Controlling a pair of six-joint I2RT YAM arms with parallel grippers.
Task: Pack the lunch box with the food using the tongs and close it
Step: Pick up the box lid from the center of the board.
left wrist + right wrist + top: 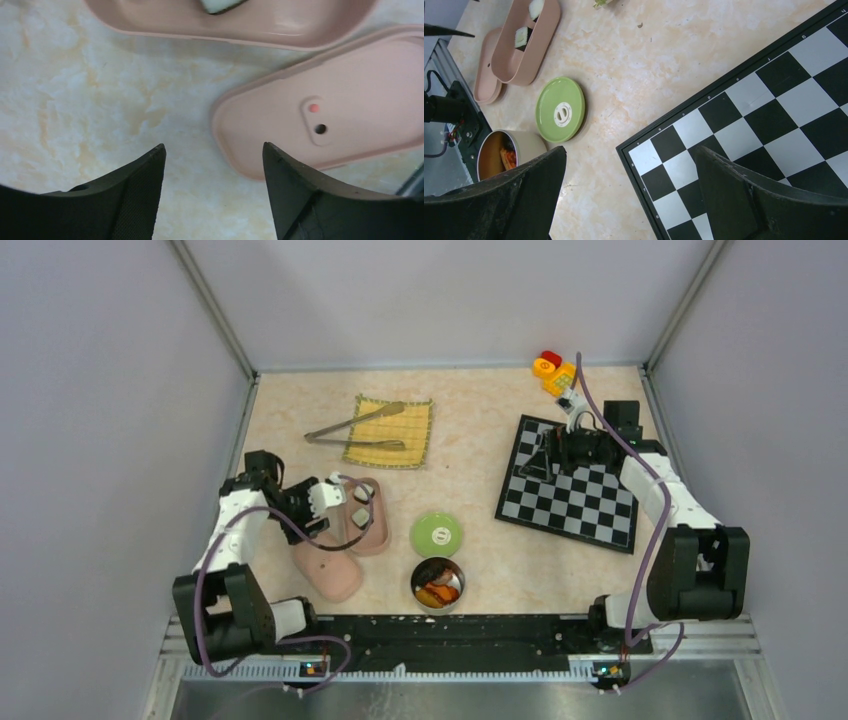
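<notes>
The silver tongs [355, 427] lie on a yellow mat [405, 440] at the back of the table, away from both grippers. The pink lunch box [380, 535] stands open with black-and-white sushi rolls [521, 36] in it. Its pink lid [330, 115] lies flat beside it. More of the food [508, 157], orange and reddish, sits in a round tin [437, 583]. My left gripper [214, 150] hovers open over bare table at the end of the lid, holding nothing. My right gripper [631, 152] is open above the chessboard's corner, also with nothing in it.
A green round lid [437, 534] lies between the lunch box and the chessboard [570, 495]. Red, yellow and orange toy blocks [552, 368] stand at the back right. Grey walls enclose the table on three sides.
</notes>
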